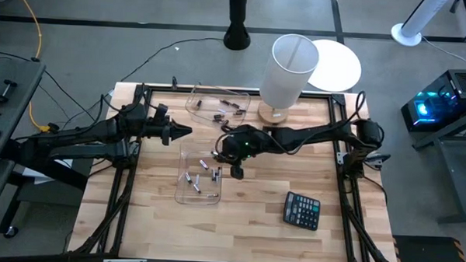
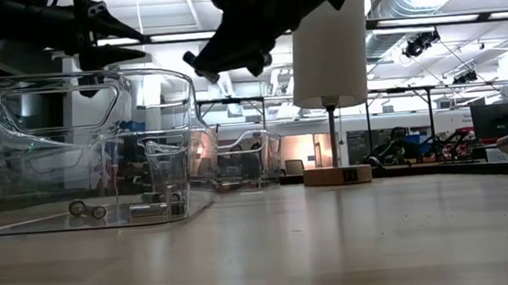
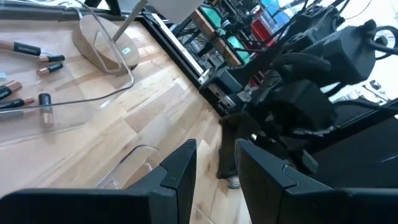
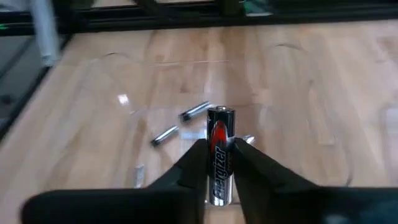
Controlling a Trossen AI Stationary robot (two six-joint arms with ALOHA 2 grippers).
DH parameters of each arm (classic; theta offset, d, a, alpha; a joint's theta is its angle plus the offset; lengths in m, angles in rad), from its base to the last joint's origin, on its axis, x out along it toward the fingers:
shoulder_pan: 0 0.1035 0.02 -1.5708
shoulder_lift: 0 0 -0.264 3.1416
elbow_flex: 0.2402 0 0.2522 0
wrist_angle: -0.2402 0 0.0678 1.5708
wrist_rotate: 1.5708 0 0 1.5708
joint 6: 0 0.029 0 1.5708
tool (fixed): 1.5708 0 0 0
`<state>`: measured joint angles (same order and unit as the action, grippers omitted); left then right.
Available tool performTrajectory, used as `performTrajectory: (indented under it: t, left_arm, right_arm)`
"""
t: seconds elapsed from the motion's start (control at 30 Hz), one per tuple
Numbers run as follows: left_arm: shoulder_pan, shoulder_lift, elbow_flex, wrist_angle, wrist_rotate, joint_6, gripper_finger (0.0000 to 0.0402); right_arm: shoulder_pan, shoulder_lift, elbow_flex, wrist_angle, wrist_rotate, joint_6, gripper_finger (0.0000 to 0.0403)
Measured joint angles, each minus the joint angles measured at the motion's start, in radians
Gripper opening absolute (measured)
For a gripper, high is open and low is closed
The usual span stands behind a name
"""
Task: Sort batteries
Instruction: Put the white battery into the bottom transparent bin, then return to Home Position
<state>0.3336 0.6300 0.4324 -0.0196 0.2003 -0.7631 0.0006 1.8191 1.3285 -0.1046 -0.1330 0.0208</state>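
Right gripper (image 4: 219, 163) hovering centre-frame above the clear plastic tray (image 1: 186, 193), fingers pinching a black-and-red cylindrical battery (image 4: 219, 149) upright. Best kept low and square over the tray floor before any release, clear of the small silvery-grey cells (image 4: 194, 112) lying below. Left gripper (image 1: 185, 132) parked at left of centre, jaws spread, empty.
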Motion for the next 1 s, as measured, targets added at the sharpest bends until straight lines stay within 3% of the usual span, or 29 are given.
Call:
performTrajectory:
  t: [0.13,0.33,0.6,0.83,1.0]
  left_arm:
    - [0.000,0.000,0.000,0.013,0.025,0.027,0.0106]
    - [0.000,-0.014,0.000,0.027,0.093,0.058,0.0106]
    - [-0.043,-0.157,-0.017,0.051,0.090,0.076,0.0106]
    - [-0.133,-0.378,-0.187,0.233,-0.095,0.069,0.0093]
    - [-0.173,-0.456,-0.299,0.267,-0.123,0.076,0.0062]
  right_arm:
    - [0.011,0.019,0.000,0.015,0.091,0.048,0.0128]
    - [0.008,0.008,0.000,0.041,0.098,0.058,0.0202]
    - [-0.030,-0.092,0.000,-0.013,0.064,0.109,0.0206]
    - [-0.054,-0.265,0.000,-0.156,0.185,0.176,0.0203]
    - [-0.055,-0.379,0.000,-0.230,0.312,0.295,0.0195]
